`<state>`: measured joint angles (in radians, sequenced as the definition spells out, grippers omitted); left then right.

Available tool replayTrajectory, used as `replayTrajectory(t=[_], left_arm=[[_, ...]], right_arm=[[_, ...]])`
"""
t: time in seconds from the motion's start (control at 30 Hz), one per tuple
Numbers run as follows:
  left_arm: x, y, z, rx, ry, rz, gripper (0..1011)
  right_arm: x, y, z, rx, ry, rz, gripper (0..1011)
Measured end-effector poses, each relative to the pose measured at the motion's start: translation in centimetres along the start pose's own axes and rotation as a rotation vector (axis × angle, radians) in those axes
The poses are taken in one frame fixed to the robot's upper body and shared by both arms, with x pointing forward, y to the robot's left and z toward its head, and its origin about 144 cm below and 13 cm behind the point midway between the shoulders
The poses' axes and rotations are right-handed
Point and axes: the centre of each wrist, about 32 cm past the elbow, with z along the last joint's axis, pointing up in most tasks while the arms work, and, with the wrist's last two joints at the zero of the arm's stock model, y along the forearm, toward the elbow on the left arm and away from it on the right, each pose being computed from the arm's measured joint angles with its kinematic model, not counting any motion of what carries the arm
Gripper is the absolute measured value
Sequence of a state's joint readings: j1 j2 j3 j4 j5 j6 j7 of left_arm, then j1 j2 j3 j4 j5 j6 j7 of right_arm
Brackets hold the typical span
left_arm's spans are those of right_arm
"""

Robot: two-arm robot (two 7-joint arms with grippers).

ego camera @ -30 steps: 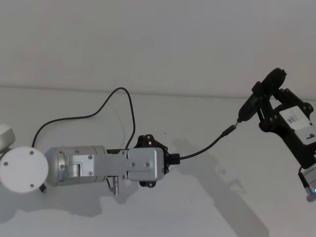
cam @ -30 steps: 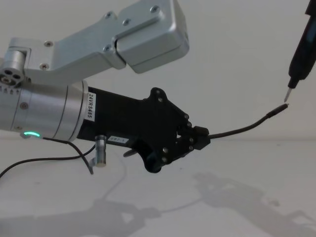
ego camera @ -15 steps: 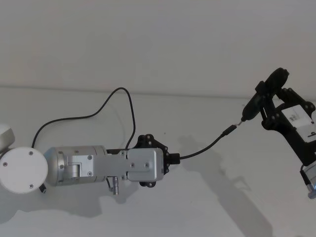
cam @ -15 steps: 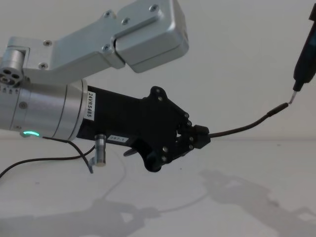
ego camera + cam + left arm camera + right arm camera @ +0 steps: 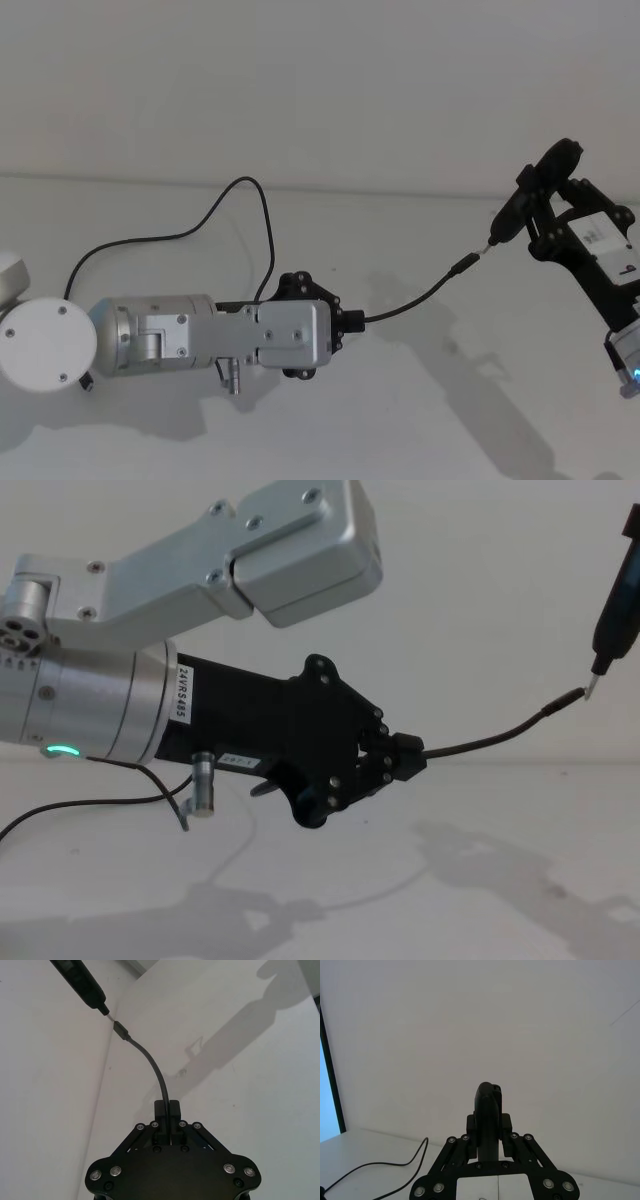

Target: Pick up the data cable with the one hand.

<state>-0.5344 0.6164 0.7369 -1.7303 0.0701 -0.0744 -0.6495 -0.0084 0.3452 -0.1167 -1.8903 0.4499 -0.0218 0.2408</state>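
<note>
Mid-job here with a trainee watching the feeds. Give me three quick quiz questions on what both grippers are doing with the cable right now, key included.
1. True or false: the left gripper is shut on the data cable.
2. What does the right gripper hold?
A. a slim black tool
B. a silver plug
C. nothing
3. Fill in: the plug at the cable's free end sits just short of the tool's pale ____.

Key
1. True; the cable arches out from between its closed fingers.
2. A; the slim black tool points down at the plug.
3. tip.
</note>
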Motion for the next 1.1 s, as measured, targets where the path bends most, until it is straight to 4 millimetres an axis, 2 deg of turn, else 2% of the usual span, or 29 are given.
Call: replayTrajectory(t=[1.1], left_arm=[[0.00, 0.00, 0.00, -0.001, -0.001, 0.000, 43]], right_arm=[[-0.52, 0.15, 0.93, -0.014, -0.006, 0.012, 268]])
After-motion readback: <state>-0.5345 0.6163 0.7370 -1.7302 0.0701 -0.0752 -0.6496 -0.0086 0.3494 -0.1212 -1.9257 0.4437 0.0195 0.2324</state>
